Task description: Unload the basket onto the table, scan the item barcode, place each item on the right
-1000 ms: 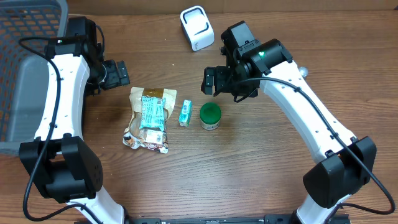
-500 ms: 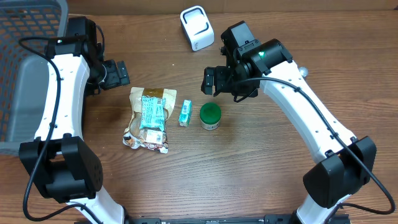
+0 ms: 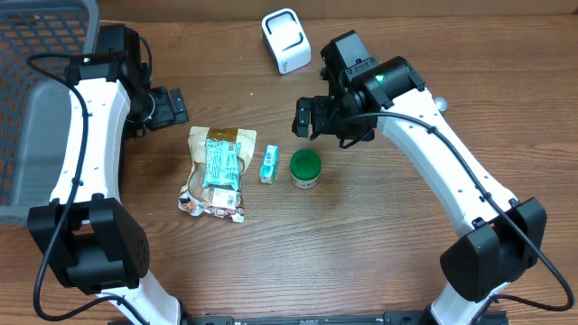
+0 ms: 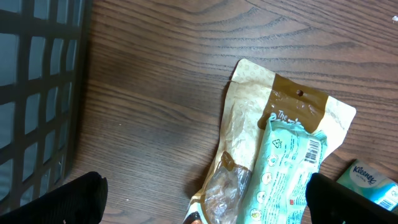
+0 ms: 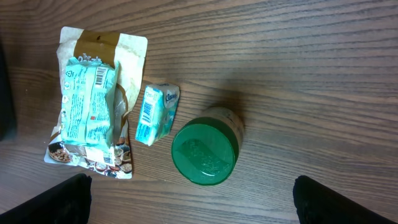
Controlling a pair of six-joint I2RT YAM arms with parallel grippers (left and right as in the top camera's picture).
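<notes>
Four items lie mid-table. A tan and brown pouch (image 3: 215, 194) carries a teal packet (image 3: 219, 162) with its barcode facing up. Beside them lie a small teal tissue pack (image 3: 268, 165) and a green-lidded jar (image 3: 305, 169). The white scanner (image 3: 285, 40) stands at the back. My left gripper (image 3: 167, 106) hangs open above and left of the pouch (image 4: 245, 124), nothing between its fingers. My right gripper (image 3: 307, 117) is open too, just behind the jar (image 5: 205, 152), empty. Its wrist view shows the tissue pack (image 5: 155, 112) and teal packet (image 5: 87, 102) below.
A dark mesh basket (image 3: 54, 18) fills the back left corner, and its wall (image 4: 37, 93) shows at the left of the left wrist view. Bare wooden tabletop lies in front of the items.
</notes>
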